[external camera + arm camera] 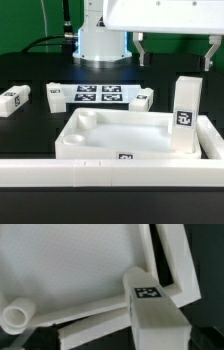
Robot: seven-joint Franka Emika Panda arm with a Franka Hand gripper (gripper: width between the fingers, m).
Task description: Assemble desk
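The white rimmed tabletop (118, 135) lies in the middle of the table, hollow side up. One white leg (185, 115) stands upright in its corner at the exterior view's right, with a tag on its side. My gripper (175, 50) hangs open above that leg, its fingers (140, 48) wide apart and touching nothing. In the wrist view the leg (150, 308) rises from the tabletop (80, 263) between my spread fingers (203, 336), and a round corner socket (18, 313) stands empty. Three more legs (14, 99) (54, 95) (142, 98) lie loose behind the tabletop.
The marker board (98, 95) lies flat behind the tabletop, between two of the loose legs. A long white bar (100, 172) spans the foreground and turns up along the exterior view's right (214, 140). The robot's base (100, 40) stands at the back.
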